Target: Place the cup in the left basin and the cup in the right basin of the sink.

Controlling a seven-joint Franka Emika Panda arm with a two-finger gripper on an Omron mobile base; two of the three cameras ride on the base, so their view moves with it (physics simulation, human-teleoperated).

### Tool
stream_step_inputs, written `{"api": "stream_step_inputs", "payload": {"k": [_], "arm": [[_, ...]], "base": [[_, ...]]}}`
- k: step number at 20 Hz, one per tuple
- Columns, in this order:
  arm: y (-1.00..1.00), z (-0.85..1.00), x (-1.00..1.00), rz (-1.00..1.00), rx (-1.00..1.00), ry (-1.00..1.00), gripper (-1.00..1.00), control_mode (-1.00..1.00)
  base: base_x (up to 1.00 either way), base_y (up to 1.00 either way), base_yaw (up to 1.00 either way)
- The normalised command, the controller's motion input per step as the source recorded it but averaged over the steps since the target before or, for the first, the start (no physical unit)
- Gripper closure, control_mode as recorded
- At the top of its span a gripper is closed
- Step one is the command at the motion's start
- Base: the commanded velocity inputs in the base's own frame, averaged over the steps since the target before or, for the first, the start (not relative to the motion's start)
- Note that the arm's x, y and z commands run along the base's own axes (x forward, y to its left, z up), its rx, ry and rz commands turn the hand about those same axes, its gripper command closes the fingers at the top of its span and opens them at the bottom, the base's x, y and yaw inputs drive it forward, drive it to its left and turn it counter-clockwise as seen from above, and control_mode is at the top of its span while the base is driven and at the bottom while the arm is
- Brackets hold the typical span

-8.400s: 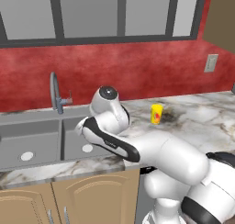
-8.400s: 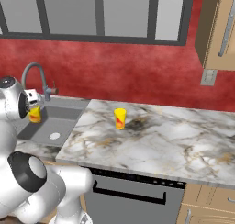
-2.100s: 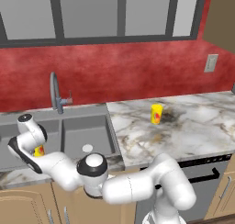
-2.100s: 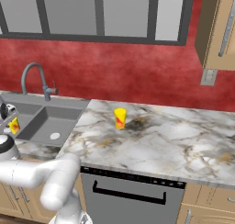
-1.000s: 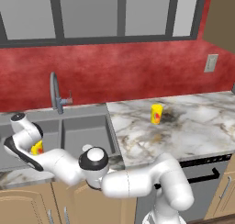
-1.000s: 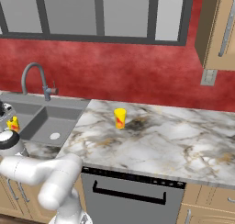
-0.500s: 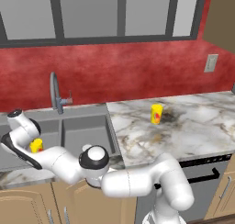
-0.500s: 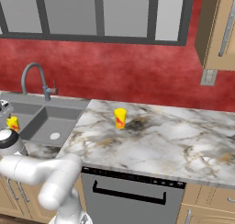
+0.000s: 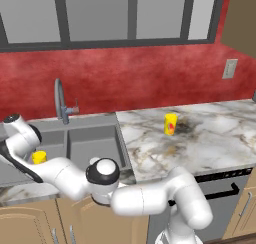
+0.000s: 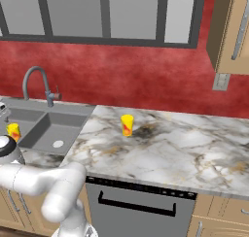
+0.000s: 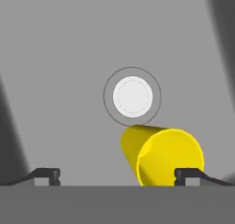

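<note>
Hand (image 11: 117, 175) opened wider, released cup (image 11: 163, 156)

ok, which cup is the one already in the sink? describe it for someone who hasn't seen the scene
Start at the grey double sink under the curved tap. Go to its left basin, where the open gripper hangs. The yellow cup stands on the basin floor beside the round pale drain; the other yellow cup stands out on the marble counter.
</note>
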Motion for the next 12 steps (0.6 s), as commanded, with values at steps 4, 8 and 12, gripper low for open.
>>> {"api": "stream_step_inputs", "payload": {"k": [4, 8, 12], "arm": [[-0.13, 0.18, -0.33, -0.03, 0.01, 0.0, -1.0, -1.0], [-0.16, 0.2, -0.36, -0.03, 0.0, -0.01, -1.0, -1.0], [-0.22, 0.23, -0.32, -0.05, 0.0, 0.0, -1.0, -1.0]], "base": [[0.0, 0.0, 0.0], [0.0, 0.0, 0.0], [0.0, 0.0, 0.0]]}}
